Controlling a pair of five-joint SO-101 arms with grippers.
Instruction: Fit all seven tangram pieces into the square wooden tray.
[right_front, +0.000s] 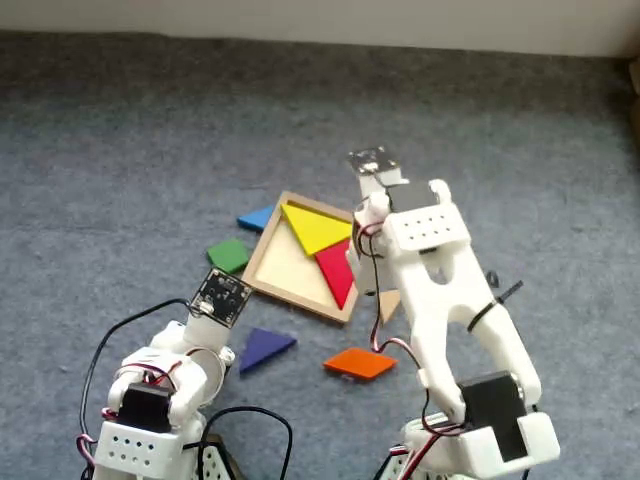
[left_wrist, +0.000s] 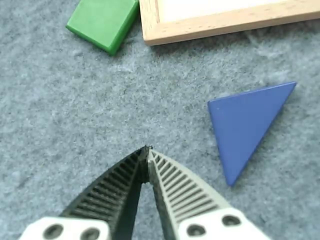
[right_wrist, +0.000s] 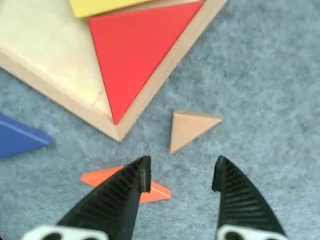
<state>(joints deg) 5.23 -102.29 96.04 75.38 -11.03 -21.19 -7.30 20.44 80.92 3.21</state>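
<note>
High view: the square wooden tray (right_front: 283, 272) lies on the grey carpeted desk (right_front: 120, 150) and holds 2 pieces, a yellow triangle (right_front: 315, 228) and a red triangle (right_front: 338, 272).

Left wrist view: my left hand (left_wrist: 147, 152) is fully closed and empty, near a dark blue triangle (left_wrist: 247, 125).

Right wrist view: my right hand (right_wrist: 181, 172) is partly open and empty, near a plain wooden triangle (right_wrist: 190, 127).

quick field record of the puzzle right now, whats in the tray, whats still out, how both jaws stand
tray: holds yellow triangle, red triangle
loose on carpet: green square, light blue piece, dark blue triangle, orange piece, tan triangle
left jaws: shut, empty, beside dark blue triangle
right jaws: open, empty, near tan triangle
</note>
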